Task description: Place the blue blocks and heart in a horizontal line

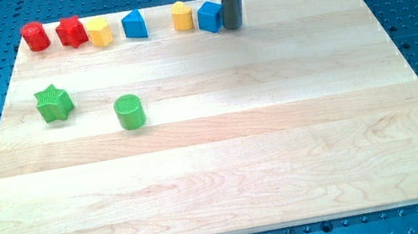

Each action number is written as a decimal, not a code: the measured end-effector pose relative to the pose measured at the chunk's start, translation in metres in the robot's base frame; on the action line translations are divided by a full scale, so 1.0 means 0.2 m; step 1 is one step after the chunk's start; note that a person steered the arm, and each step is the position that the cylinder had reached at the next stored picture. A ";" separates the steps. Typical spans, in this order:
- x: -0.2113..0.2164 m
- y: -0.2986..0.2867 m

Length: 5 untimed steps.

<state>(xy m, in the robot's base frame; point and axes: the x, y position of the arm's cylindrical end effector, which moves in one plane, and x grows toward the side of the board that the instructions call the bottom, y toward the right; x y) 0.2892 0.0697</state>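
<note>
A blue triangular block [134, 25] and a blue cube [211, 16] lie in a row along the board's top edge. A yellow heart-shaped block [182, 16] sits between them, touching or nearly touching the blue cube's left side. My tip [234, 27] stands at the blue cube's right side, touching it or nearly so. The dark rod rises from there out of the view's top.
A red cylinder [35, 36], a red star-like block [71, 32] and a yellow hexagonal block [99, 32] continue the top row to the left. A green star [53, 103] and a green cylinder [130, 111] lie lower left on the wooden board [223, 149].
</note>
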 end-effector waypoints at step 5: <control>0.93 -0.10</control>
